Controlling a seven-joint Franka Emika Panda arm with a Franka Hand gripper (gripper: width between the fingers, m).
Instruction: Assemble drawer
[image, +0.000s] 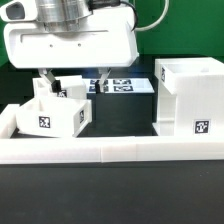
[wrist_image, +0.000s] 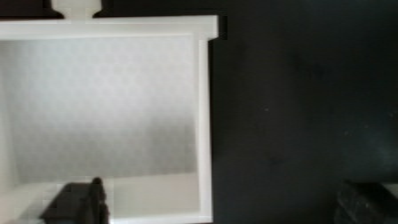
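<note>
A shallow white tray (image: 50, 115) with a square tag on its front sits at the exterior view's left. The tall white casing (image: 190, 95), also tagged, stands at the right. My gripper (image: 75, 80) hangs low over the tray and is open wide. In the wrist view the tray (wrist_image: 107, 110) fills the left half of the frame, with its knob (wrist_image: 80, 8) at the far edge. One finger (wrist_image: 75, 203) is above the tray. The other finger (wrist_image: 374, 200) is outside over the black table. The tray's side wall (wrist_image: 205, 120) stands between them, untouched. A second tray shows behind the first in the exterior view.
The marker board (image: 125, 85) lies flat on the table between tray and casing. The long low white border rail (image: 110, 150) runs across the front, close to both the tray and the casing. Black table (image: 110, 195) lies in front of the rail.
</note>
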